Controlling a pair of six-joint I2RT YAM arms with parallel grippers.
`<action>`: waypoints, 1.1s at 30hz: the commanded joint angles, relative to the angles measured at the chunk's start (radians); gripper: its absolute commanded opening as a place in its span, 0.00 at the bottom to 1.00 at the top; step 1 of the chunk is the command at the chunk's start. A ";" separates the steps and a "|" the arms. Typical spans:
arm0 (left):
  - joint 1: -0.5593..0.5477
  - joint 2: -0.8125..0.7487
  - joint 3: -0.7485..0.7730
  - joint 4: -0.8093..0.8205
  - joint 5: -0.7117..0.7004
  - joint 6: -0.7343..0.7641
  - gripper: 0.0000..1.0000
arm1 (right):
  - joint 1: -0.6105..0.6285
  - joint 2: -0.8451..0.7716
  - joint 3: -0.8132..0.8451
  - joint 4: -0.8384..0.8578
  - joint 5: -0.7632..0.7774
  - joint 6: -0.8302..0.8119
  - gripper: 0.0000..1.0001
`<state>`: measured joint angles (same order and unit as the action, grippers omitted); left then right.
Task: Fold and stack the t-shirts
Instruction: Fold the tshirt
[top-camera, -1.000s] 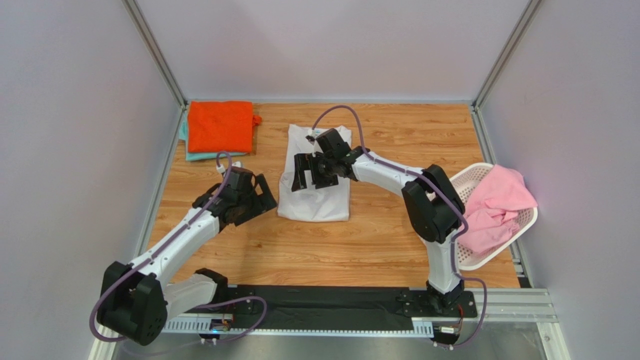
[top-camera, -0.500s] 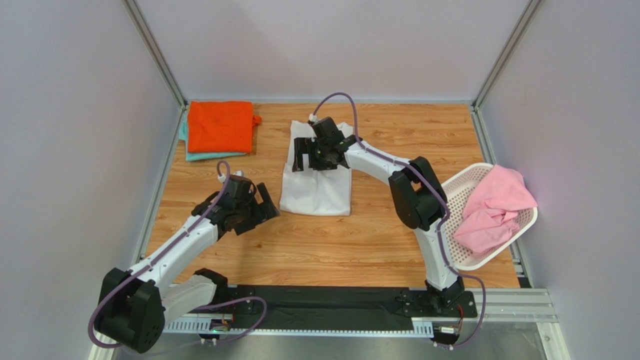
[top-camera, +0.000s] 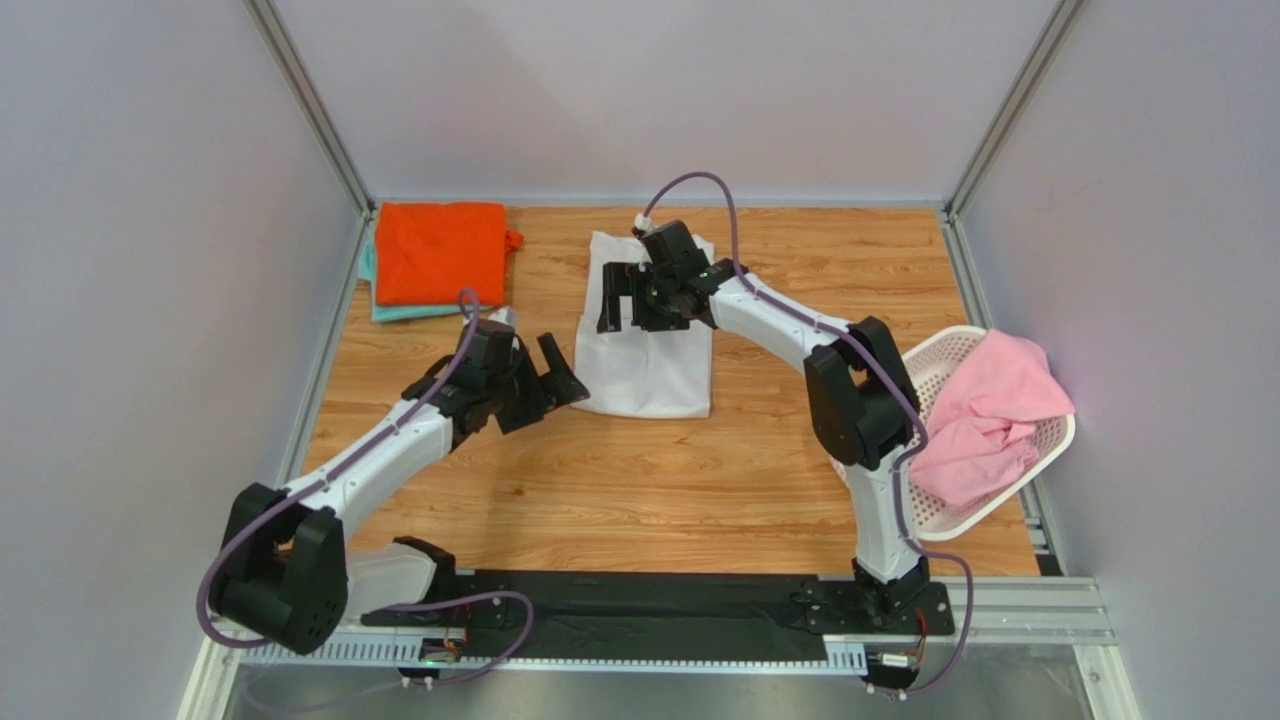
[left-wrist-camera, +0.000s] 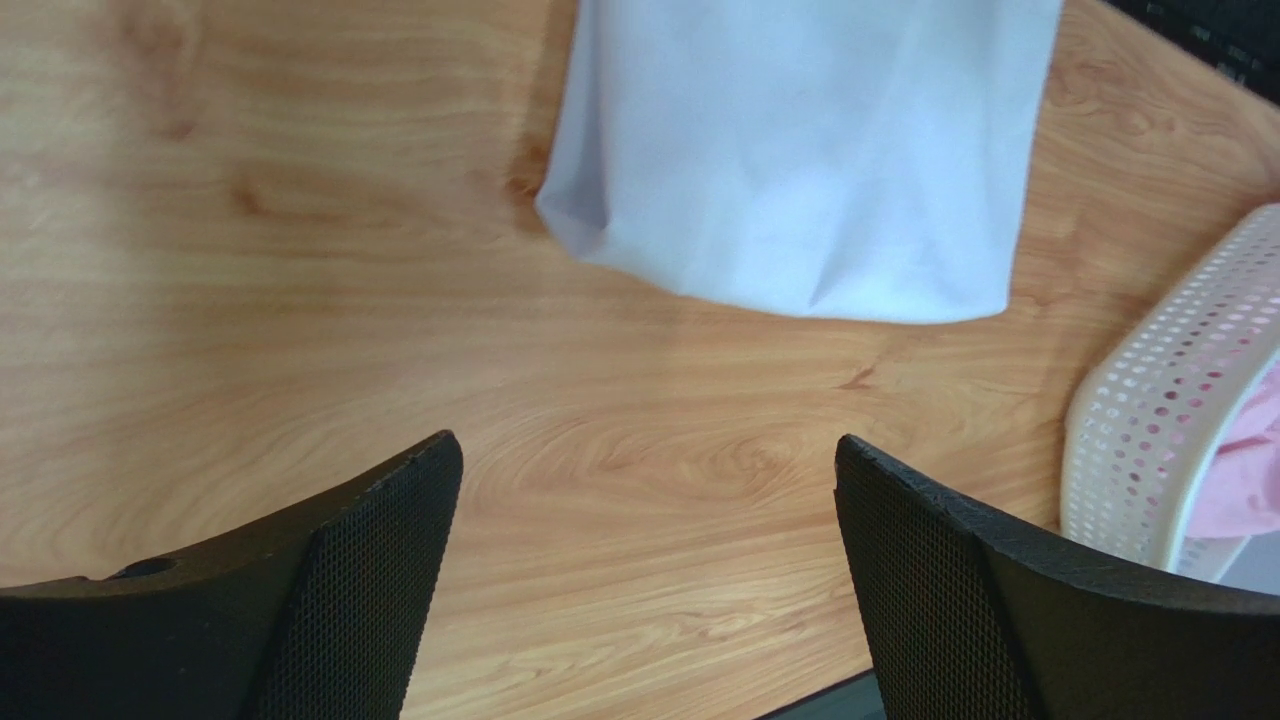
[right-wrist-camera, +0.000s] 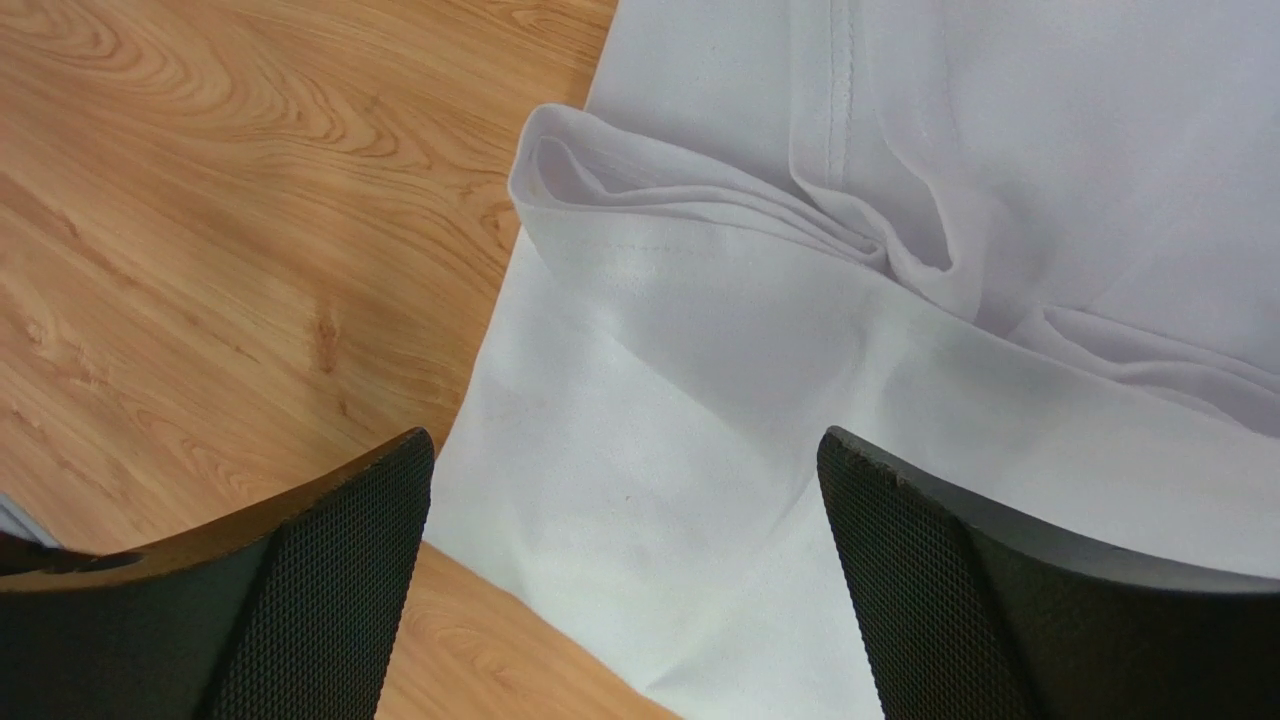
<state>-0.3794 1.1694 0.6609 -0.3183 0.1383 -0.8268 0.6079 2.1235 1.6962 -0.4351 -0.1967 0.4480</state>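
1. We see the white t-shirt folded into a narrow oblong on the wooden table, in the middle and toward the far edge, with its long side running away from the arm bases
2. The right gripper is above the far left part of that shirt, its jaws spread wide and pinching nothing; we cannot tell whether the fingertips touch the cloth
3. In the right wrist view we find stacked cloth layers with a stitched hem between the black fingers, and the shirt's left edge meeting bare wood
4. The left gripper sits just beside the shirt's near left corner, over bare wood, its jaws also spread wide and empty
5. In the left wrist view the shirt's near edge lies beyond the open fingers, apart from them
6. The orange t-shirt lies folded in the far left corner on top of the teal t-shirt, which shows only along the left and near edges
7. The pink t-shirt lies crumpled in the white laundry basket at the right edge of the table, well apart from both grippers
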 joint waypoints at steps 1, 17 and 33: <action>0.000 0.079 0.091 0.140 0.090 0.038 1.00 | 0.000 -0.121 -0.033 -0.020 0.057 0.001 1.00; -0.013 0.475 0.149 0.487 0.322 0.094 1.00 | -0.007 -0.042 0.048 -0.011 -0.246 0.040 1.00; -0.013 0.463 0.029 0.522 0.274 0.123 1.00 | 0.016 0.184 0.183 0.118 -0.471 0.190 1.00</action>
<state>-0.3840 1.6341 0.7109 0.2092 0.4290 -0.7513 0.5865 2.2684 1.8038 -0.3878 -0.5777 0.5713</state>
